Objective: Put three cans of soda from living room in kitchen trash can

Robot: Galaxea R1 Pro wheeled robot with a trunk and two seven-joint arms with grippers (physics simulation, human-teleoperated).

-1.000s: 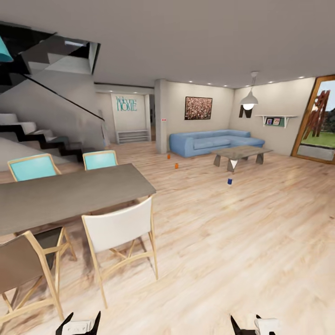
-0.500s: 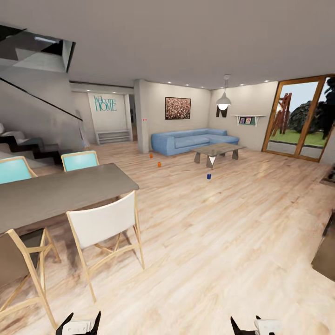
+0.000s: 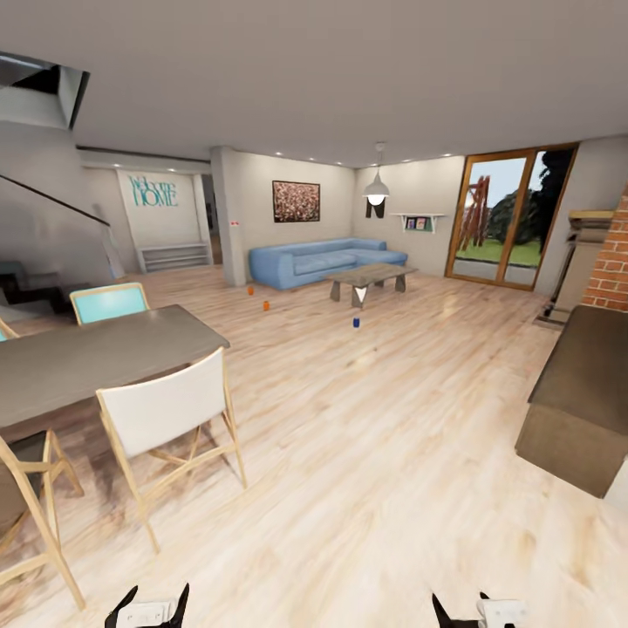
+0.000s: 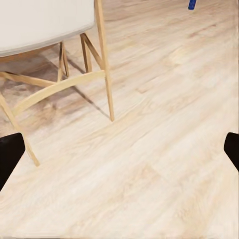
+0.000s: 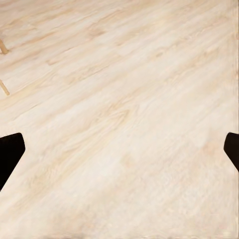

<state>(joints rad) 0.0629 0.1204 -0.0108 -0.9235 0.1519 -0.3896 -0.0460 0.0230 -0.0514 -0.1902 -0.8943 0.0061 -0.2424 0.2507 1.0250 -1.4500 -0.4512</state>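
Note:
Far across the light wood floor of the living room stand the three cans of soda: two orange ones [image 3: 250, 290] [image 3: 266, 305] in front of the blue sofa [image 3: 314, 260], and a dark blue one [image 3: 356, 322] in front of the low table [image 3: 366, 275]. The blue can [image 4: 191, 4] also appears at the edge of the left wrist view. My left gripper [image 3: 157, 604] and right gripper [image 3: 460, 606] sit at the bottom edge of the head view, far from the cans. Both are open with only floor between their fingers. The tash can and the kitchen are out of view.
A grey dining table [image 3: 87, 358] with a white chair [image 3: 161, 406] and a turquoise chair [image 3: 109, 301] stands at my left. A dark brown block [image 3: 584, 392] and a brick fireplace [image 3: 610, 262] are at the right. Glass doors [image 3: 497, 218] are at the back right. Open floor stretches ahead.
The camera has turned to the right, so the whole scene slid left and the fireplace and brown block came into view. Both grippers kept their pose.

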